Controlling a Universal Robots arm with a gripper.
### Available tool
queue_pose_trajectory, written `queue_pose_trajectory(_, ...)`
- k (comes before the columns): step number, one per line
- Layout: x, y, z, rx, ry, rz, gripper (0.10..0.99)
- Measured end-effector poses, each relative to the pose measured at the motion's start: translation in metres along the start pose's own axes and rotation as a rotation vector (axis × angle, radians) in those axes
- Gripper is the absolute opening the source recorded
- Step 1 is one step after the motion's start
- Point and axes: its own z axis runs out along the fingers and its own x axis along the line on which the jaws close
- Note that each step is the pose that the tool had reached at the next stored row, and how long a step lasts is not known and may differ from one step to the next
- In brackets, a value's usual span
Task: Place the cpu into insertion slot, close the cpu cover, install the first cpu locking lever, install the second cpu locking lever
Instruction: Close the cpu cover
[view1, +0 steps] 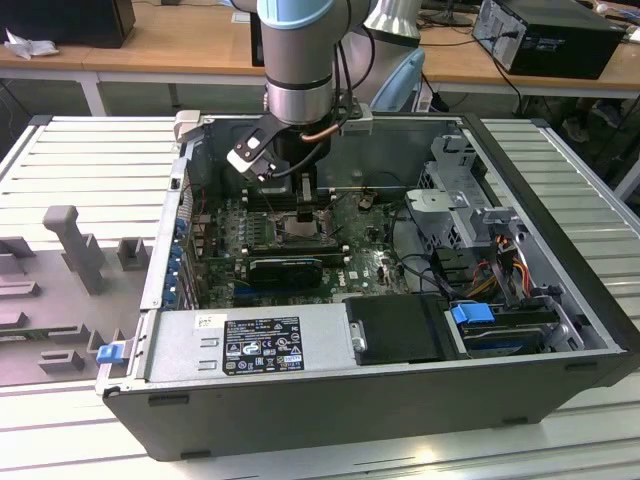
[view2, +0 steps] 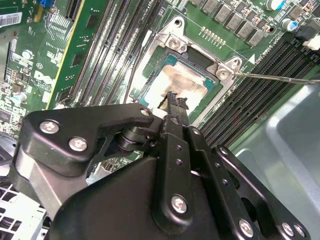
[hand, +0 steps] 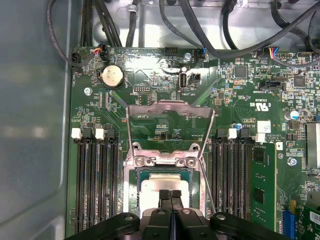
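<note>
The cpu (hand: 161, 187) lies flat in the insertion slot (hand: 134, 186), its silver top facing up, also seen in the second wrist view (view2: 185, 82). My gripper (hand: 170, 194) is shut directly over it, fingertips (view2: 176, 100) at or just above the chip's top; nothing shows between the fingers. The cpu cover (hand: 150, 106) stands swung open, tilted away behind the slot. A thin wire locking lever (view2: 280, 77) sticks out beside the slot, unlatched. In the exterior view my gripper (view1: 305, 198) reaches down into the open computer case over the slot (view1: 300, 228).
Long black memory slots (hand: 97, 180) flank the socket on both sides. A coin battery (hand: 112, 76) and cable bundles (hand: 200, 30) lie beyond the cover. A black card (view1: 285, 268), the power supply (view1: 250, 345), a drive cage (view1: 460, 195) and the case walls (view1: 170, 230) hem the board in.
</note>
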Motion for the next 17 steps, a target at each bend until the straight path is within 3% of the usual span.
queue_pose_trajectory(11,0.0,0.0003,-0.003,0.0,0.0,0.0,0.106)
queue_pose_trajectory(17,-0.0004,0.0098,-0.0018,0.004,-0.0001,0.0,0.106)
